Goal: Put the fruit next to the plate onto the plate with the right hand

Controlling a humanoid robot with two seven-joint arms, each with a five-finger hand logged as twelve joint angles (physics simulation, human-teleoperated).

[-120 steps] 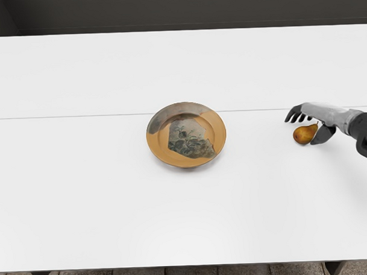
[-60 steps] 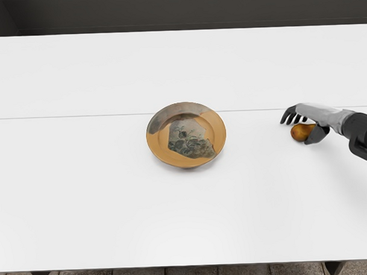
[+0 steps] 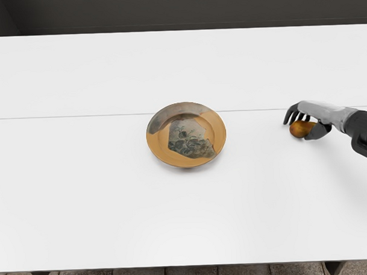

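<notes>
Pear (image 3: 300, 129) sits under the right hand (image 3: 309, 116), with the fingers (image 3: 291, 117) curled over its far side and the thumb against its near right end. It lies lengthwise left to right, rounded end toward the plate (image 3: 186, 135); its neck seems hidden under the palm. It is well right of the plate, near the white table's (image 3: 186, 216) right edge.

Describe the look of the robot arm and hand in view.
Only the right arm shows. The right hand has a smooth, light grey metallic back and wrist, with slim, black, jointed fingers. The forearm behind it is a thicker, dark grey-black casing. No cables or markings are visible.
</notes>
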